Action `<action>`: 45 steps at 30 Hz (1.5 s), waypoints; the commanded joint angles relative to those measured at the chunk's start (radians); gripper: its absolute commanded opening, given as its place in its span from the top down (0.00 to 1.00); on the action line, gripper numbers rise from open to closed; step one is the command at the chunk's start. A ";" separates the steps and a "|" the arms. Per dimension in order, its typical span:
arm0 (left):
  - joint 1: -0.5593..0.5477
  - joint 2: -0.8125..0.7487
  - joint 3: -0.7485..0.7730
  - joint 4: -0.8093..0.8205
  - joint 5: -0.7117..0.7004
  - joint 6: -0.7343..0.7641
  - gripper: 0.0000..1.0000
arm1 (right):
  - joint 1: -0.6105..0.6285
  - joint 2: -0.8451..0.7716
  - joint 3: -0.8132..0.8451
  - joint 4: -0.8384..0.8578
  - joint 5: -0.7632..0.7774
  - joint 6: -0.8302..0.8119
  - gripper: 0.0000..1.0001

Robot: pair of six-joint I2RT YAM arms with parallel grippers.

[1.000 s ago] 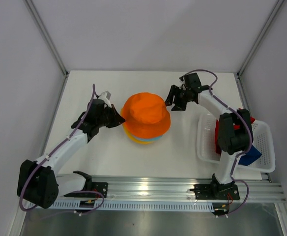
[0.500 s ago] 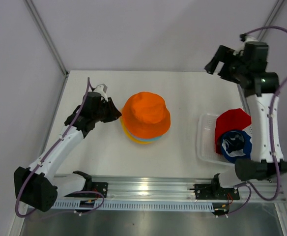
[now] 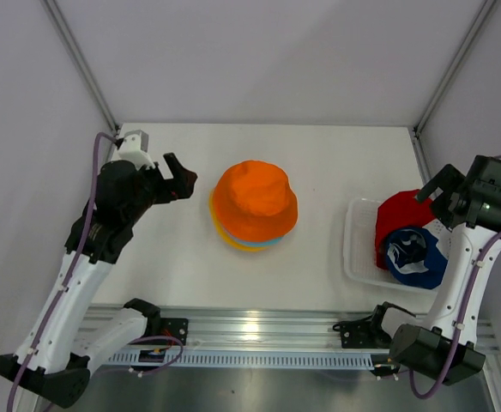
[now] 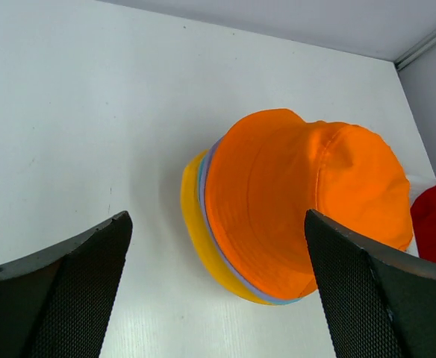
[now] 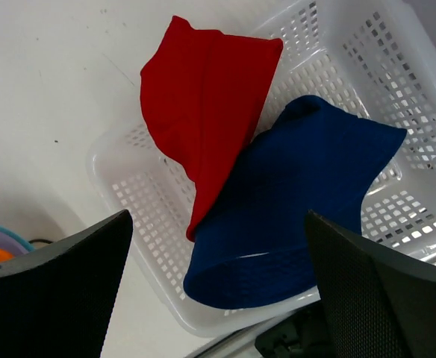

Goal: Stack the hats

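Note:
The stack of hats stands mid-table with the orange hat (image 3: 255, 202) on top. Yellow (image 3: 231, 241) and teal brims peek out below it. In the left wrist view the orange hat (image 4: 307, 194) covers a lavender edge and the yellow brim (image 4: 194, 224). My left gripper (image 3: 180, 184) hangs open to the left of the stack, raised and touching nothing (image 4: 216, 246). A red hat (image 3: 405, 215) and a navy blue hat (image 3: 413, 256) lie in the basket. My right gripper (image 3: 443, 196) hovers open above the red hat (image 5: 203, 112) and the navy hat (image 5: 293, 201), holding nothing (image 5: 218, 231).
The white mesh basket (image 3: 353, 249) sits at the table's right edge, its far end below the right gripper. Grey walls and frame posts close in the table on three sides. The arms' rail runs along the near edge.
My left gripper has opened and drawn back up and left from the stack's brim. My right arm has swung from beside the stack up over the basket.

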 commanded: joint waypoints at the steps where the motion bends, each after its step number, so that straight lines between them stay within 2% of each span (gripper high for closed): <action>1: 0.003 -0.036 0.001 -0.029 0.004 0.038 0.00 | -0.024 -0.052 -0.046 0.107 -0.043 0.019 0.01; 5: 0.002 -0.068 -0.063 -0.034 -0.002 0.028 0.01 | -0.050 -0.064 -0.150 0.284 -0.074 0.079 0.08; 7: 0.003 -0.085 -0.082 -0.032 -0.011 0.021 0.00 | -0.050 -0.064 -0.204 0.371 -0.054 0.096 0.09; 13: 0.003 -0.146 -0.128 -0.026 -0.057 0.012 0.01 | -0.052 -0.019 -0.345 0.494 -0.031 0.107 0.12; 17: 0.009 -0.171 -0.134 0.006 -0.031 0.047 0.01 | -0.050 -0.027 -0.425 0.588 0.011 0.115 0.16; 20: 0.011 -0.156 -0.105 0.012 -0.030 0.077 0.01 | -0.050 0.008 -0.433 0.626 0.011 0.105 0.30; 21: 0.011 -0.145 -0.102 0.014 -0.031 0.083 0.01 | -0.050 0.020 -0.428 0.634 0.002 0.098 0.45; 23: 0.013 -0.139 -0.102 0.019 -0.031 0.086 0.00 | -0.049 0.051 -0.407 0.657 -0.009 0.086 0.65; 24: 0.013 -0.136 -0.103 0.023 -0.030 0.080 0.01 | -0.047 0.059 -0.399 0.661 -0.038 0.082 0.87; 25: 0.013 -0.131 -0.106 0.029 -0.027 0.075 0.01 | -0.043 0.074 -0.376 0.674 -0.044 0.063 0.97; 26: 0.014 -0.130 -0.117 0.032 -0.018 0.071 0.01 | -0.037 0.080 -0.363 0.681 -0.046 0.052 1.00; 31: 0.014 -0.120 -0.129 0.040 -0.007 0.037 0.01 | 0.037 0.103 -0.219 0.628 -0.075 0.032 1.00; 34: 0.016 -0.119 -0.119 0.034 -0.004 0.032 0.01 | 0.089 0.082 -0.110 0.608 -0.146 0.056 1.00; 35: 0.016 -0.119 -0.116 0.032 -0.001 0.032 0.01 | 0.101 0.061 -0.087 0.611 -0.213 0.076 1.00; 41: 0.016 -0.117 -0.087 0.020 0.041 0.018 0.01 | 0.215 -0.038 -0.051 0.836 -0.570 0.157 1.00; 45: 0.016 -0.110 -0.091 0.026 0.090 -0.017 0.00 | 0.296 0.000 -0.027 0.975 -0.689 0.254 1.00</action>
